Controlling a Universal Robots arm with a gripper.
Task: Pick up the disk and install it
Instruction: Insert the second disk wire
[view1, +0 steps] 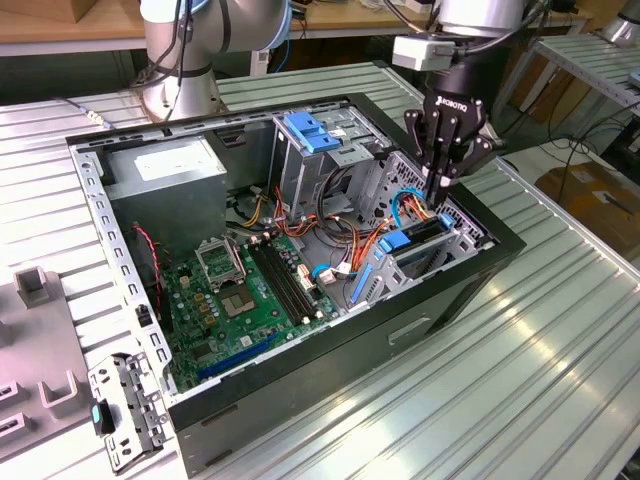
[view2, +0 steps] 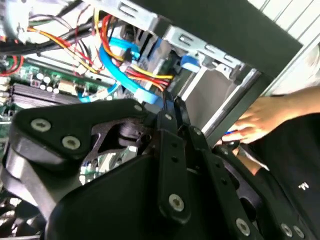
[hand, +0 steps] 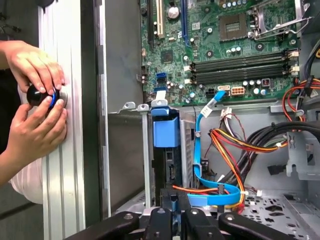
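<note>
The disk (view1: 416, 240) stands on edge in the metal bay at the corner of the open computer case on the exterior view's right, its blue carrier (hand: 165, 134) showing at one end. My gripper (view1: 441, 192) hangs just above the disk's other end, among the blue and orange cables. In both wrist views its black fingers (hand: 168, 210) are almost closed, most likely on something thin that I cannot make out. The fingertips (view2: 169, 107) sit close over the disk's edge (hand: 167, 172); whether they touch it I cannot tell.
A person's hands (hand: 37, 100) hold a small black knob on the table rail beside the case wall. Inside the case are the motherboard (view1: 250, 290), a grey power supply (view1: 165, 170), a metal cage with a blue latch (view1: 312, 132) and loose cables (hand: 225, 145). A metal bracket (view1: 125, 410) lies on the table.
</note>
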